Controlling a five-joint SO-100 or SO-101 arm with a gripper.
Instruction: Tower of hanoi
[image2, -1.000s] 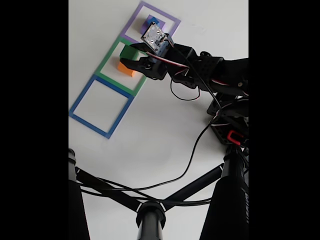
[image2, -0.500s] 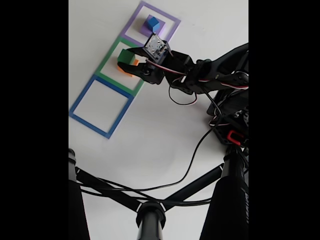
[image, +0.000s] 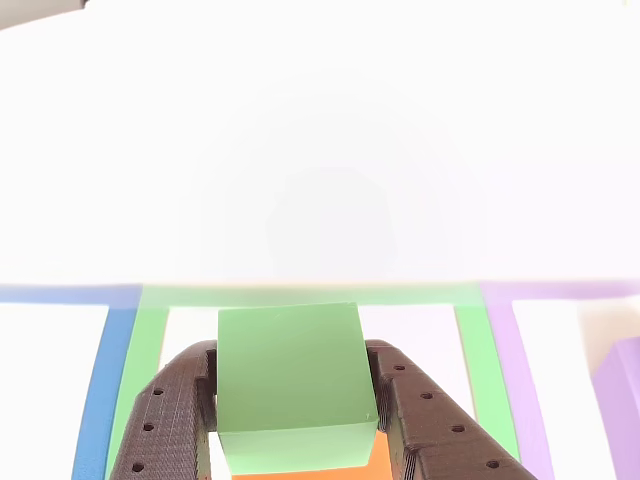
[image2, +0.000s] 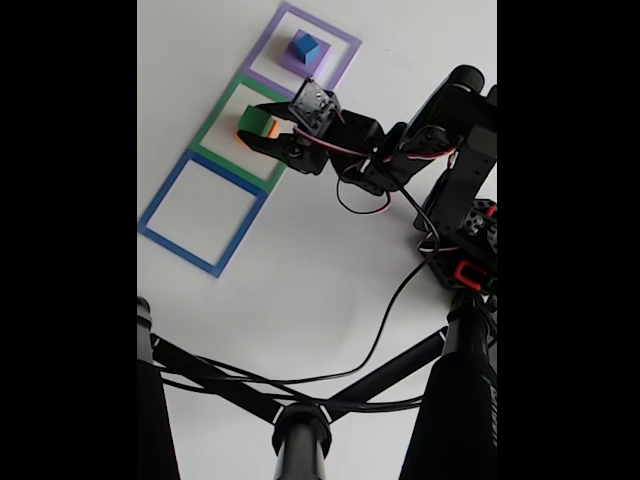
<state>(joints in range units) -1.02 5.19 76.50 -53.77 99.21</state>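
Surface: we see a plain white table (image2: 300, 280), brightly lit, with three flat square outlines taped in a diagonal row in the fixed view.
Green block: we find the green block (image: 290, 375) at the centre of the other view, held above the orange-yellow block (image: 305, 472); in the fixed view it (image2: 253, 121) sits at about 11 o'clock from the picture's middle, inside the green outline (image2: 215, 135).
Orange-yellow block: only a thin strip of it shows under the green block in the other view; in the fixed view a small orange patch (image2: 272, 130) shows beside the green.
Gripper: the gripper (image: 295, 400) has its two dark fingers (image: 170, 420) pressed against the green block's left and right faces, so we read it as grasping that block; in the fixed view it (image2: 258, 128) reaches in from 3 o'clock.
Blue cube: the small blue cube (image2: 305, 45) sits on the purple block (image2: 293, 62), at 1 o'clock from the green block, inside the purple outline (image2: 345, 50).
Blue outline: the blue outline (image2: 165, 195) lies at 7 o'clock from the green one.
Arm: the black arm (image2: 440, 150) stands at 3 o'clock, trailing a black cable (image2: 385, 310).
Foreground: dark stand tubes (image2: 300, 440) cross at 6 o'clock.
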